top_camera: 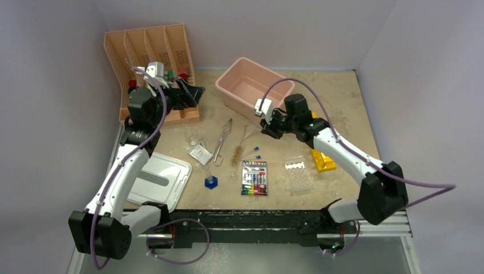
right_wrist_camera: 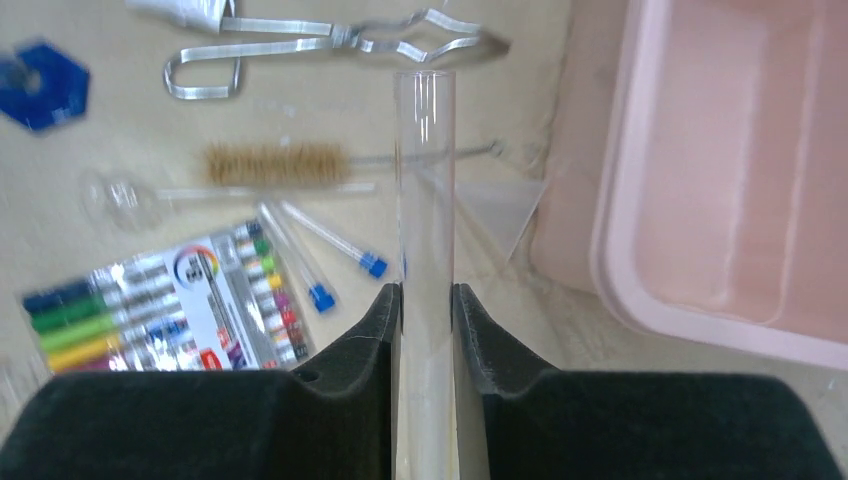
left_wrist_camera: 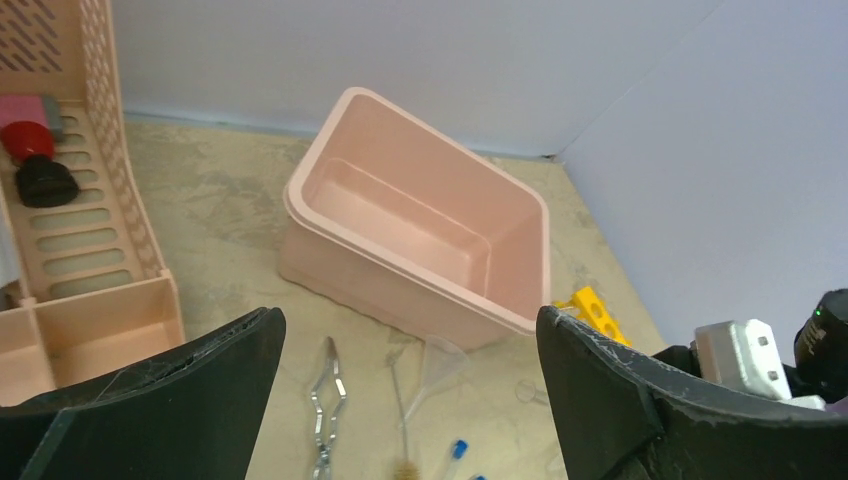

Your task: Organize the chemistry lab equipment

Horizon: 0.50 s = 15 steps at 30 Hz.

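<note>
Over on the left, the left gripper point(top_camera: 193, 95) is hovering at the near end of the slotted pink organizer point(top_camera: 149, 57), its jaws spread wide and gripping nothing. Moving across the sandy tabletop, the loose gear is lying scattered: the small clear packet point(top_camera: 200, 153), the blue hexagonal-based cylinder point(top_camera: 211, 181) standing near the front, the metal tongs point(top_camera: 222, 140), the brown bristle brush point(top_camera: 236, 153) just beside them, two blue-capped tubes point(right_wrist_camera: 300, 255) next to a pack of markers point(top_camera: 254, 178), and then the clear tube rack point(top_camera: 298, 174) sitting apart. Further right, the right gripper point(right_wrist_camera: 425, 310) is pinching a clear glass tube point(right_wrist_camera: 425, 180) between its pads, in the air above the brush and just beside the pink bin point(right_wrist_camera: 720, 180), with most of the tube's length sticking out past the fingertips. That is what is worrying me. The glass is smooth and held low down, so a quick swing could make it slide or pivot in the grip. The free end could also knock the bin's rim on the way over. Squeezing harder to stop a slip is risking a crack instead.
</note>
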Available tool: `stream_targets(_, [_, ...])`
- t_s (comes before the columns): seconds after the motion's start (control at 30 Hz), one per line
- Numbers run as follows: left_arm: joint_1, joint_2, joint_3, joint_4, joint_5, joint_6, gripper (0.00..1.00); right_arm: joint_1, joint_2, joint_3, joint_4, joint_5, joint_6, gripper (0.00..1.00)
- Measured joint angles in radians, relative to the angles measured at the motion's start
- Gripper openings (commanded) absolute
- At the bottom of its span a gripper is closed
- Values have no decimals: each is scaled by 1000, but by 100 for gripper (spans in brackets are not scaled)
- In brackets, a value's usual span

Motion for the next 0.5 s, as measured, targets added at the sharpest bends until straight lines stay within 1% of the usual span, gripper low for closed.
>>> stream_targets(0.1, [-3,0,-15,34,8,-40,96,-15,-70,-30,95,-14,103,6])
stream_targets(0.27, [-45,27,-72,177,11,-152,96,-56,-113,-48,313,-1,375,8])
stream_targets(0.37, [-118,85,-94,254,8,-208,96,-66,-119,-47,422,42,543,6])
stream_targets(0.5, [-246,192,-99,354,18,-264,96,-77,-122,-37,509,114,741,7])
